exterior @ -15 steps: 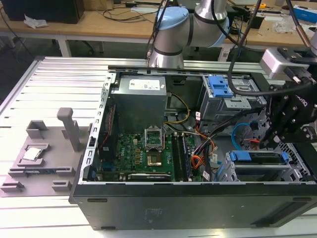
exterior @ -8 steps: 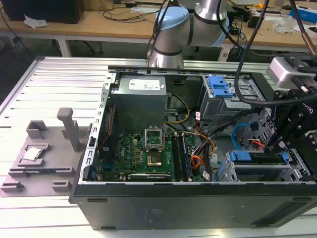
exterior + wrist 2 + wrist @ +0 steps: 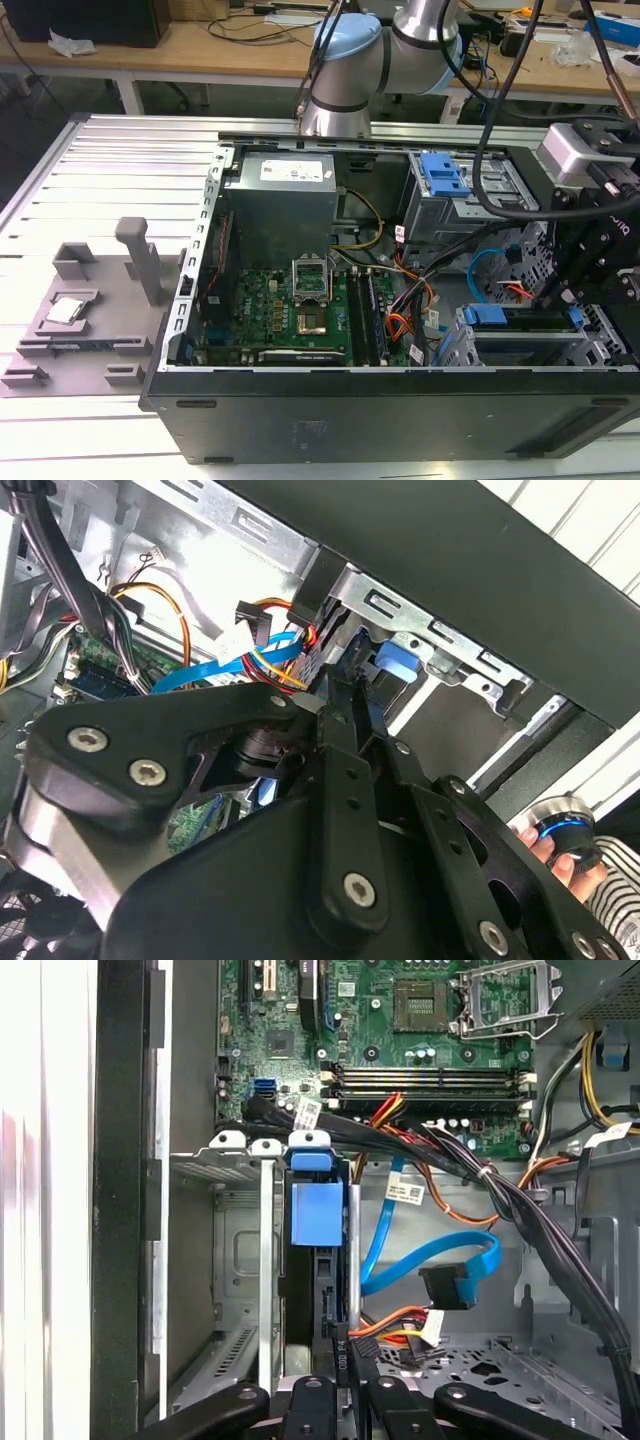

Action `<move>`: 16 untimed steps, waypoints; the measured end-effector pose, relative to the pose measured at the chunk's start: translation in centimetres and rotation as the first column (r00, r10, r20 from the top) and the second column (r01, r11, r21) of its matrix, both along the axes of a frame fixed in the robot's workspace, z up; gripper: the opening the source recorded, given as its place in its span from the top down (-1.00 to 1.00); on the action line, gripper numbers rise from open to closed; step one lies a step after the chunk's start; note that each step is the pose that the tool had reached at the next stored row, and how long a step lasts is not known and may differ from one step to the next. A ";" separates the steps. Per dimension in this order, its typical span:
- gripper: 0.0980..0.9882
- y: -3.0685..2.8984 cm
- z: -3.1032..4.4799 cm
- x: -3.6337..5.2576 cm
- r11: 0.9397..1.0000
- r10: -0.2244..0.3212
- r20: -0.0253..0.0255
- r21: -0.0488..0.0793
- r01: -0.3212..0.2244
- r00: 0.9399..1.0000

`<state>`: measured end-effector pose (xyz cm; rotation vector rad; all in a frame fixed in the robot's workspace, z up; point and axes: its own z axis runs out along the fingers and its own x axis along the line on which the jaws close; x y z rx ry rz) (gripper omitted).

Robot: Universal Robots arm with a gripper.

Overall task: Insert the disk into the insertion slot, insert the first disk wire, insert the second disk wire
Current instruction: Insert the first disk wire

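Blue-framed disk stands edgewise in insertion slot; gripper clamps first disk wire.

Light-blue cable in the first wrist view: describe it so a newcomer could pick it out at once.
Find the open computer case, then its low silver drive cage holding the blue-framed disk. Beside the disk, a thin flat light-blue cable loops to a small dark plug, unlike the thin round orange wires nearby.

Bright, even light, glare bleaching the slatted table, the computer case interior shadowed.
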<state>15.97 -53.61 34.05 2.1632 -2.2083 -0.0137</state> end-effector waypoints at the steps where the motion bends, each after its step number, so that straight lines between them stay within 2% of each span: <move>1: 0.81 -0.05 -0.02 0.10 1.000 0.000 0.000 0.000 0.000 1.000; 16: 0.81 -0.33 -0.63 0.29 1.000 -0.010 0.000 0.000 0.010 1.000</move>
